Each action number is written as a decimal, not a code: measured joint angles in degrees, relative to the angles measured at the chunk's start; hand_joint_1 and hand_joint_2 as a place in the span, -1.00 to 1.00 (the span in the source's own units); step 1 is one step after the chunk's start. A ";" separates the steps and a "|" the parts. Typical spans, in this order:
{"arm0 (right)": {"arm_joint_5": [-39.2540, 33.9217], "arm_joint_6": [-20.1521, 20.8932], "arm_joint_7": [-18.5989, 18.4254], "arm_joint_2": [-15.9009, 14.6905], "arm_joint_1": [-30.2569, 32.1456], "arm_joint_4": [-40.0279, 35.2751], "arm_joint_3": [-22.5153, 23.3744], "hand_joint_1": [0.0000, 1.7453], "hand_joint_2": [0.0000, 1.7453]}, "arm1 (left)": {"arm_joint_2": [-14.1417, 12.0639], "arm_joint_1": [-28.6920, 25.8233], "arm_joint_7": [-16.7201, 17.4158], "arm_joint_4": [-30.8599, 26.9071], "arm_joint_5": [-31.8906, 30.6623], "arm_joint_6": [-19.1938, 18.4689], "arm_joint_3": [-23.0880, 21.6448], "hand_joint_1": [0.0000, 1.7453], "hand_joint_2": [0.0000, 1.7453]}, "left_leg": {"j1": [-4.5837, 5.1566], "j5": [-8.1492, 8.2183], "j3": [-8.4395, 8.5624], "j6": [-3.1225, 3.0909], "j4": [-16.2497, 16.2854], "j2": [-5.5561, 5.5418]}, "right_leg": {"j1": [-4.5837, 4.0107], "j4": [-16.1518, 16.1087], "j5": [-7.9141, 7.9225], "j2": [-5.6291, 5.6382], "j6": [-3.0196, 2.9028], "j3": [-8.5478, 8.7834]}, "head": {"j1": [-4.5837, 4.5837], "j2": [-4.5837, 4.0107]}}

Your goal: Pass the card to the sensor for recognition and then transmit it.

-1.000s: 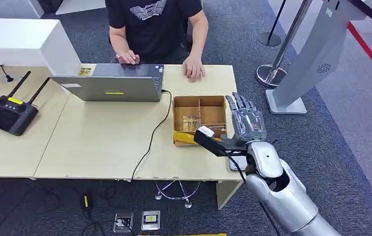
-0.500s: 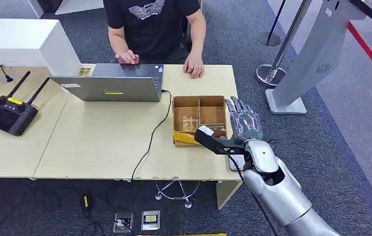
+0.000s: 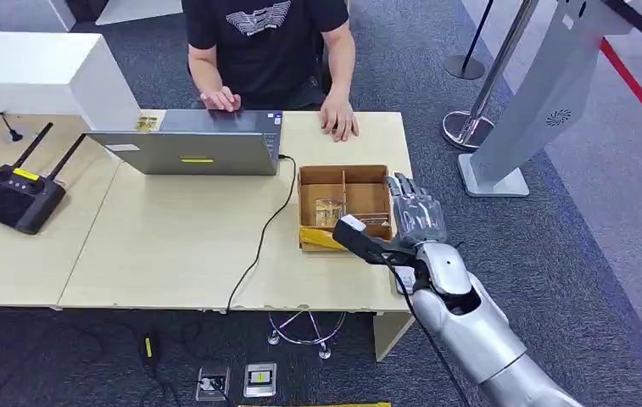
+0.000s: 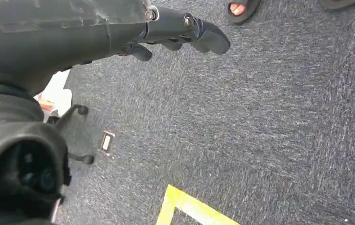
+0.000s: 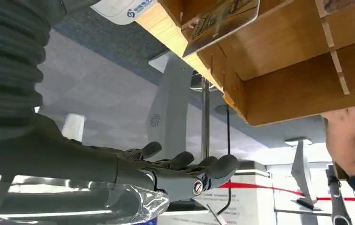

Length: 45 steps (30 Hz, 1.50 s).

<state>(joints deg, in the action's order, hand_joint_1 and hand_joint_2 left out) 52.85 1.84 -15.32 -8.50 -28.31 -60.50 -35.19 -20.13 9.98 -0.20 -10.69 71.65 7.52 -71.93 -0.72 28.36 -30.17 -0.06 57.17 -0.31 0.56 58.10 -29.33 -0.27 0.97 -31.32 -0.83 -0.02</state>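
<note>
Dark carpet (image 3: 555, 212) surrounds a pale desk (image 3: 173, 246), at whose far side a person (image 3: 266, 42) sits behind a laptop (image 3: 186, 153). A wooden box (image 3: 344, 174) with dividers serves as the landmark at the desk's right end. A remote controller lies far left of the box.

The right hand (image 3: 415, 212) is held just right of the box, fingers spread, nothing gripped. The left hand (image 4: 175, 33) hangs over the carpet, fingers apart, holding nothing.

The card (image 3: 329, 210) stands in the box's near-right compartment, left of the right hand, the nearer one. Its long axis cannot be told.

Compared with the earlier frames, the right hand has shifted slightly toward the box.
</note>
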 joint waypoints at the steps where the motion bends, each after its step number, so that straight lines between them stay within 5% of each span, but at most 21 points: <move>1: -0.05 -0.22 0.20 0.15 -0.06 0.26 0.00 -1.00 1.00 | 0.00 0.00 0.00 0.00 0.00 0.00 0.00 -1.00 -1.00 | 0.00 0.00 0.00 0.00 0.00 0.00 | 0.00 0.00 0.00 0.00 0.00 0.00 | -0.02 0.00; 45: 1.14 -4.81 2.43 5.33 -0.89 9.44 -0.70 -1.00 1.00 | 0.09 0.02 -0.39 0.00 -0.70 -0.81 -1.05 -1.00 -1.00 | 0.00 0.00 0.00 0.00 0.00 0.00 | 0.00 0.00 0.00 0.01 0.00 -0.01 | -0.02 0.00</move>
<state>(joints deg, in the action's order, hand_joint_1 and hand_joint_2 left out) 53.99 -2.97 -12.90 -3.17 -29.20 -51.06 -35.89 -20.04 10.00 -0.59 -10.69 70.95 6.71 -72.98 -0.72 28.35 -30.17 -0.06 57.17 -0.31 0.56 58.10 -29.33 -0.26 0.97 -31.34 -0.85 -0.02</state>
